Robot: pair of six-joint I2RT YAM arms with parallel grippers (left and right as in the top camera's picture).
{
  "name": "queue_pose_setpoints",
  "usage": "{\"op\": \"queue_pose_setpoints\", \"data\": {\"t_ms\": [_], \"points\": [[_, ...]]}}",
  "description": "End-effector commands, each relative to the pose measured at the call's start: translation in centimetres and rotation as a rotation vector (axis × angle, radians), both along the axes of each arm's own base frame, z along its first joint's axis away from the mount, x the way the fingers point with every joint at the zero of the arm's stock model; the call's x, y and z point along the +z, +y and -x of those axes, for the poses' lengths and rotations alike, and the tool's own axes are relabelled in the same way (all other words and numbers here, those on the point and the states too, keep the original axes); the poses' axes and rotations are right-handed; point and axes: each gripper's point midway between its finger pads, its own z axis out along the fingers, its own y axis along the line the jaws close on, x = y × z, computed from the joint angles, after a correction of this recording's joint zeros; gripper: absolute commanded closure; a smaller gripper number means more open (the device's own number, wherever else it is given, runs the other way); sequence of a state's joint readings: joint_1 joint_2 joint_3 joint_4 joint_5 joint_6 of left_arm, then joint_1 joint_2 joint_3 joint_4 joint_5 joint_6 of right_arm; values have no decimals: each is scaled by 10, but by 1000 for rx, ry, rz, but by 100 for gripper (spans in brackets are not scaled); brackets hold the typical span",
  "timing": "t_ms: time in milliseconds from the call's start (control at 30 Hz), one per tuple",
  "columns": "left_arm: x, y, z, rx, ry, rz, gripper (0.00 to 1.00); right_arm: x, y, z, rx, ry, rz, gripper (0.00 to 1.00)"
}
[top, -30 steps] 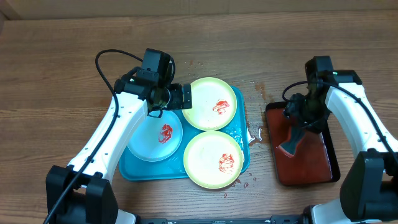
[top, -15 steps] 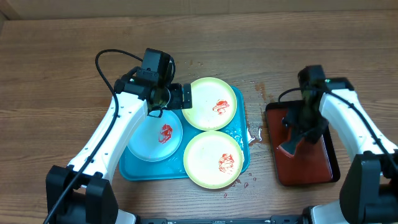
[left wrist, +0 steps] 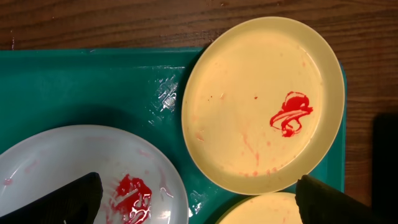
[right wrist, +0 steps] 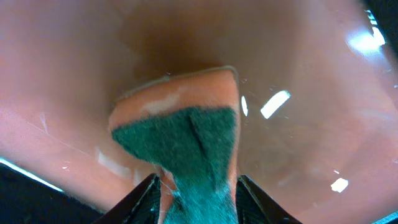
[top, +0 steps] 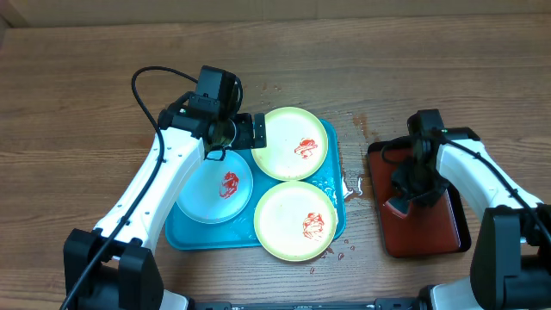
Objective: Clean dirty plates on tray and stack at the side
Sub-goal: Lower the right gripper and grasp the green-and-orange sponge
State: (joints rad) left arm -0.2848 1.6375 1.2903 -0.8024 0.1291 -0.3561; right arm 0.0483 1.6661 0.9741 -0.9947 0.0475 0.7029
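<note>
Three dirty plates lie on the turquoise tray (top: 185, 234), each with a red sauce smear: a green-rimmed one (top: 293, 143) at the back, a second green-rimmed one (top: 295, 220) in front, and a light-blue one (top: 215, 189) on the left. My left gripper (top: 247, 134) hovers open between the blue plate (left wrist: 81, 168) and the back plate (left wrist: 261, 99), touching neither. Over the dark red-brown tray (top: 430, 231), my right gripper (top: 405, 195) is closing on a green-and-orange sponge (right wrist: 186, 137), which lies between both fingers (right wrist: 144, 200).
Water drops and sauce specks lie on the wood between the two trays (top: 351, 185). A black cable (top: 151, 82) loops behind the left arm. Bare wooden table stretches across the back and far left.
My right arm has moved down onto the sponge, and its jaws have closed in on it. The left arm and the plates have not moved.
</note>
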Motion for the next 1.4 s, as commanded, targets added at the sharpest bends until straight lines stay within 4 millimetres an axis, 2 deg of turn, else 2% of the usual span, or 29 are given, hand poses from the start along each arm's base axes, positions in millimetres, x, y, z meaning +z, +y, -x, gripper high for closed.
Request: {"op": "queue_pose_setpoints", "data": {"t_ms": [0,67,167,433,533,800,933,1133,1367], "points": [[6,1,-7,-5,-26,-7,0,-2,7,-1,-2,-38,-35,70],[6,1,-7,-5,-26,-7,0,-7,10,1,-2,-39,-51,77],[6,1,-7,-5,-25,-7,0,-12,9,7,-3,-27,-49,96],[6,1,-7,-5,-24,-6,0,-9,7,7,29,-21,-41,96],[6,1,-7,-5,-26,-6,0,5,1,4,30,-16,-4,96],[6,1,-7,-4,-25,-6,0,79,-2,-24,67,-143,16,96],[6,1,-7,-5,-25,-6,0,95,-2,-22,67,-164,16,96],[6,4,-7,2,-28,-21,0,87,-2,-15,67,-140,16,96],[3,14,-6,27,-18,-58,0,45,4,-6,59,-134,-22,96]]}}
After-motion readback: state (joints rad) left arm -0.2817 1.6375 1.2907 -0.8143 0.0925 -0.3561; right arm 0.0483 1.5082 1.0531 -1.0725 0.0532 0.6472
